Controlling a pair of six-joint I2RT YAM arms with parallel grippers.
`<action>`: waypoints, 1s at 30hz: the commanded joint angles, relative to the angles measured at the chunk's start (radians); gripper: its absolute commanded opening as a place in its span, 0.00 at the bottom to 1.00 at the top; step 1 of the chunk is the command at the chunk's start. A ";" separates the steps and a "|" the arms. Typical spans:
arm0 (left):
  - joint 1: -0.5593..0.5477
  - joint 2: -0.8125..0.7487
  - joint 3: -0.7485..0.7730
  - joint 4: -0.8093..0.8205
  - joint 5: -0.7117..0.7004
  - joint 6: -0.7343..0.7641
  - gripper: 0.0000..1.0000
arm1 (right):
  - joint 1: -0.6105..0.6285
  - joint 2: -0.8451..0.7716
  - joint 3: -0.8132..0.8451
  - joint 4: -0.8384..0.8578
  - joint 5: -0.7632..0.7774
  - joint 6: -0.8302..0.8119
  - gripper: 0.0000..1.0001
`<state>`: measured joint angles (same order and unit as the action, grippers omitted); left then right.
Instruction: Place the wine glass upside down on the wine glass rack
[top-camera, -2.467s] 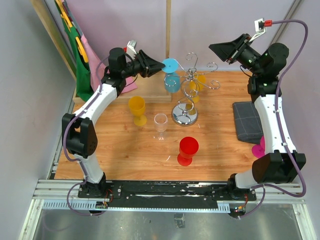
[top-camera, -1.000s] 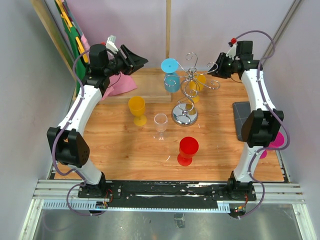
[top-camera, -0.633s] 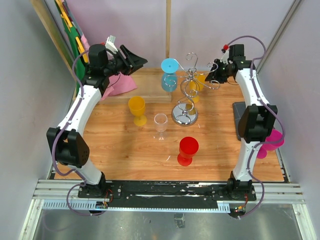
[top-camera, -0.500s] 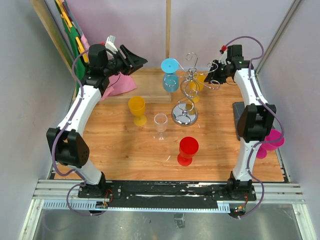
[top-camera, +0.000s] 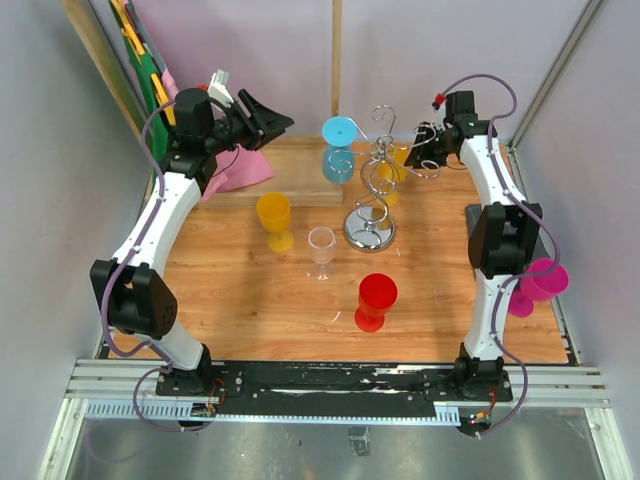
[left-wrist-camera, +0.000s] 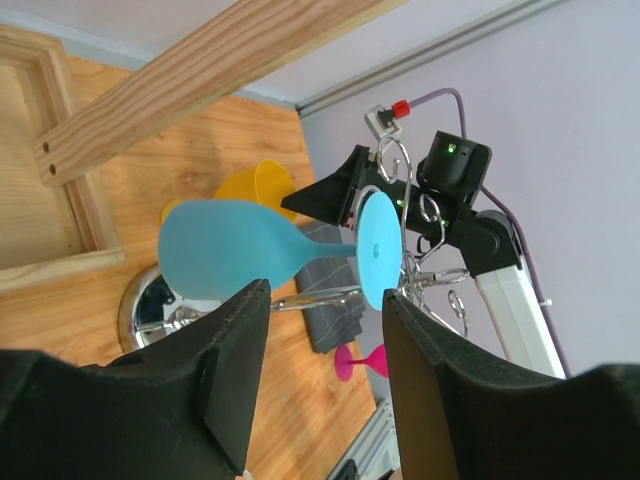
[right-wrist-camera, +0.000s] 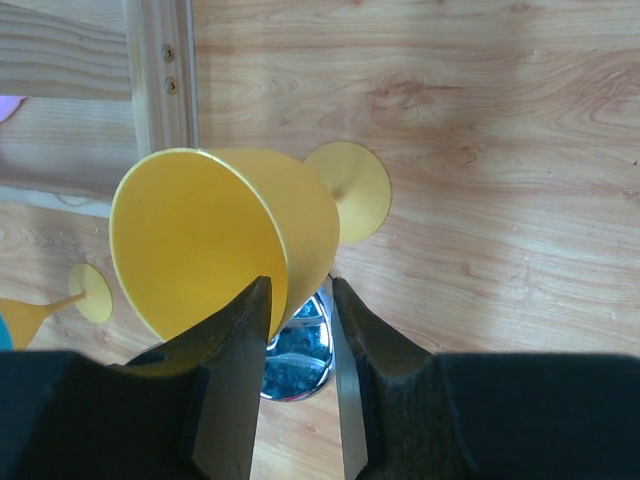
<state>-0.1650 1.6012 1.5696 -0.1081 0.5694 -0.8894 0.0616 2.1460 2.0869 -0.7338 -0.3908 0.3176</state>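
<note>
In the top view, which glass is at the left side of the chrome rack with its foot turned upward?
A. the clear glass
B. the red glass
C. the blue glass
C: the blue glass has its round foot on top and its bowl below, at the rack, while the red glass and the clear glass stand upright on the table.
</note>
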 joint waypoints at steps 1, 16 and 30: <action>0.007 -0.036 -0.010 0.012 -0.006 0.022 0.53 | 0.020 0.024 0.044 -0.017 0.027 -0.009 0.30; 0.007 -0.030 -0.011 0.015 -0.003 0.019 0.53 | 0.015 -0.019 0.006 -0.016 0.090 -0.015 0.01; 0.008 -0.058 0.004 0.028 -0.016 0.041 0.53 | 0.004 -0.279 -0.065 0.112 0.443 -0.002 0.01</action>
<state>-0.1650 1.5951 1.5604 -0.1078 0.5640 -0.8745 0.0662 1.9862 2.0331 -0.7002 -0.1028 0.3107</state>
